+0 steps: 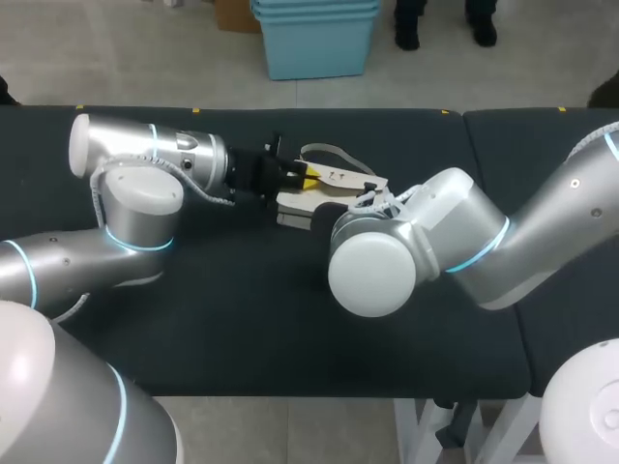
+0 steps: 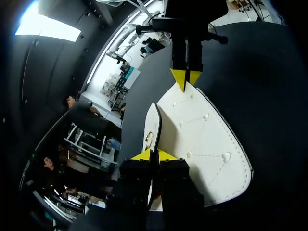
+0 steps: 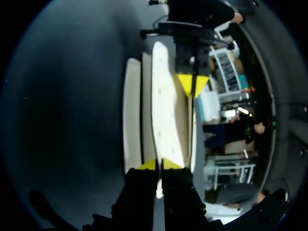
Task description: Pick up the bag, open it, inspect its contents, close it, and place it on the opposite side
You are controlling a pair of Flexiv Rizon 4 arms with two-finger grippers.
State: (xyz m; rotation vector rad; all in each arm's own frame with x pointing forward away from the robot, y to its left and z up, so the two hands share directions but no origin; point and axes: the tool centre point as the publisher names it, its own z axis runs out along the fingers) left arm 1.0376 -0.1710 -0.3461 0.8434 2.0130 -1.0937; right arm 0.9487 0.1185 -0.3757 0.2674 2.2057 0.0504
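A white quilted bag [image 1: 302, 201] lies at the middle of the black table, its grey strap [image 1: 334, 153] looped behind it. My left gripper [image 1: 308, 177] comes in level from the left and is shut on the bag's upper flap edge [image 2: 153, 130]. In the left wrist view the flap [image 2: 204, 139] spreads ahead of the left gripper [image 2: 154, 155], and my right gripper [image 2: 186, 81] pinches its far end. My right gripper [image 3: 158, 164] is shut on the bag's thin white edge [image 3: 163, 106], facing the left gripper [image 3: 193, 83]. In the head view the right wrist [image 1: 387, 256] hides the right gripper's tips.
The black table [image 1: 242, 329] stretches bare in front of the bag and to its left. A seam [image 1: 466, 126] splits off a second table section at the right. Both arms crowd the middle around the bag.
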